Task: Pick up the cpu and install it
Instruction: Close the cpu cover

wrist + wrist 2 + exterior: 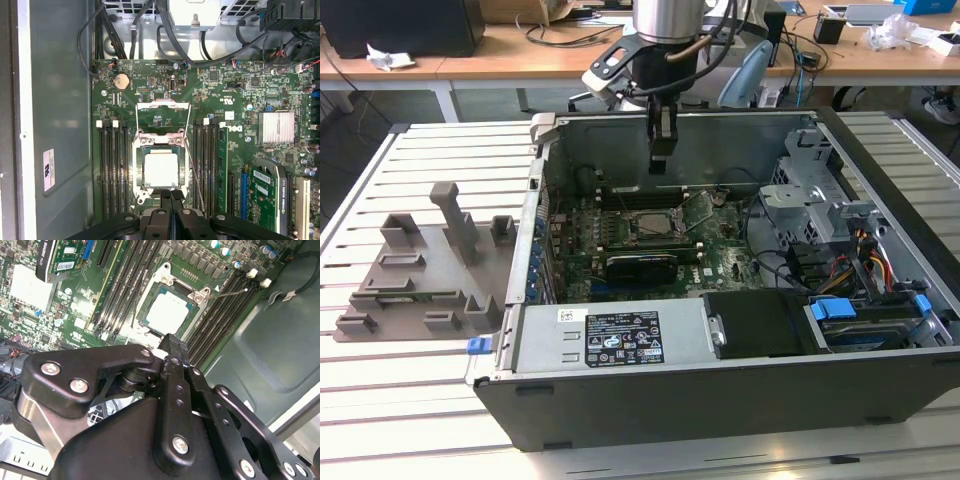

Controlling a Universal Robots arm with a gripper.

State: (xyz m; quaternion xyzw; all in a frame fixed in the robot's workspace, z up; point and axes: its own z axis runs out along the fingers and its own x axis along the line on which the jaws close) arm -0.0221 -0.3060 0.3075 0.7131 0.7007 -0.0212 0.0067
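Looks most of the way there, imo. The cpu (161, 170) is already lying flat in the socket (141, 150) on the motherboard (150, 75), pale metal top facing up, approx square w/ the frame around it. It sits mid-board btwn the two banks of RAM slots (112, 170).

The gripper (170, 192) hangs straight above the socket inside the open PC case (620, 400), well clear of the board in the exterior view. Its two black fingers (172, 347) are pressed together w/ nothing btwn them, so closed and empty. It isn't touching the chip.

What isn't done, as far as I can judge: the metal load plate (162, 106) is flipped up and back, away from the chip, not lying over it. The thin wire lever (194, 170) stands loose beside the socket rather than hooked down. So pick and place look finished, but the clamp-down part of the install doesn't.

Can't tell from here whether the chip is fully seated on the pins.

Off to the exterior view's left, a grey parts fixture (420, 270) sits on the slatted table (430, 160).
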